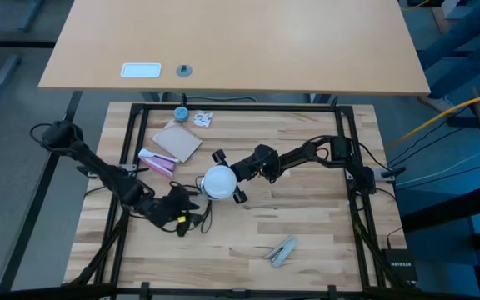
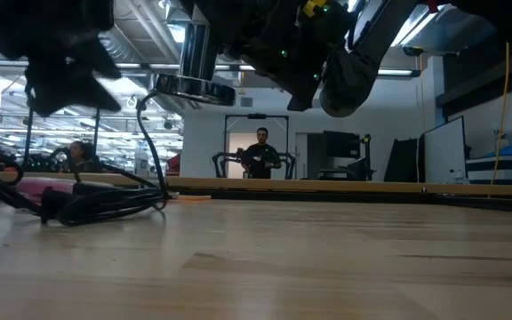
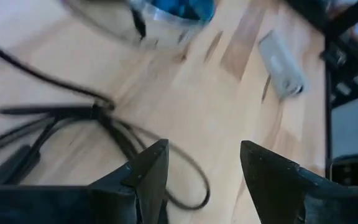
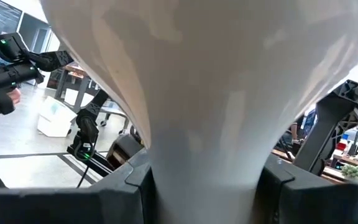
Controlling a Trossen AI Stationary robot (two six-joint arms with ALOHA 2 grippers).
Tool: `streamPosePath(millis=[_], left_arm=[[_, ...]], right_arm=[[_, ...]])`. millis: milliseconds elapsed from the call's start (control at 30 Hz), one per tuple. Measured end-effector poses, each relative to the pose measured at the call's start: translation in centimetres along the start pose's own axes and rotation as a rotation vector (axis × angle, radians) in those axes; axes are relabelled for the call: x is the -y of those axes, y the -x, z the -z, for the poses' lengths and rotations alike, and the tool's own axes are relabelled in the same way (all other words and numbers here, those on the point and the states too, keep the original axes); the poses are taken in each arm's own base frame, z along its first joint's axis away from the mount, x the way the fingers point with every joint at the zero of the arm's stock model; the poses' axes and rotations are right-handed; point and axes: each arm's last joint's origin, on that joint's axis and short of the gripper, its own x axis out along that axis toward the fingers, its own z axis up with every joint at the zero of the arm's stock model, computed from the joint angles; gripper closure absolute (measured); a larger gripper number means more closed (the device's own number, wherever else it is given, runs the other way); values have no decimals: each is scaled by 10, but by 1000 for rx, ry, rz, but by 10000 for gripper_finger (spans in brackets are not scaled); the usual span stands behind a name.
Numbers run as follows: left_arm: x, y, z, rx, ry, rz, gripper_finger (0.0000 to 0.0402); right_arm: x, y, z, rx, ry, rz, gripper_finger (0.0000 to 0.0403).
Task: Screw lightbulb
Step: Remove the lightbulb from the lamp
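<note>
The lightbulb [image 1: 217, 182], frosted white, is near the table's middle with its round globe upward, and my right gripper [image 1: 233, 179] is shut on it. In the right wrist view the lightbulb [image 4: 204, 81] fills the picture. In the low view a shiny silver disc [image 2: 194, 86] hangs clear of the table under a grey cylinder [image 2: 197, 49]. Its black cord [image 2: 105, 203] drops to the wood. My left gripper [image 3: 204, 168] stands open just near-left of the bulb, above the cord [image 3: 104, 115], with nothing between its fingers. My right gripper pinches the lightbulb's narrow tapering neck [image 4: 204, 186] between its two fingers [image 4: 135, 190]. The fingers come from the table's right side, about level and tipped slightly up. The bulb stands upright in the hold, globe above the fingers.
At the far left of the table lie a blue cap [image 1: 180, 112], a small white packet [image 1: 204, 119], a brown pad [image 1: 178, 142] and a pink thing [image 1: 157, 161]. A grey clip [image 1: 282, 250] lies near the front edge. A person [image 2: 260, 153] stands in the room behind.
</note>
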Motion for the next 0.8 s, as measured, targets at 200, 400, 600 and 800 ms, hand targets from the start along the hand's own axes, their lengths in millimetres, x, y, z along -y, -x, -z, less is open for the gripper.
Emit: streamPosePath(millis=[200,400,600,800], left_arm=[[6,5,-4,246,-4,-70,210],[-2,1,-15,344,79,-151,210],[-12,-6,-26,383,123,-218,210],[-21,-11,-37,413,149,-266,210]], right_arm=[[0,0,0,0,-1,0,237],[0,0,0,0,-3,-1,237],[0,0,0,1,-25,-9,237],[-2,0,0,3,-29,-50,237]])
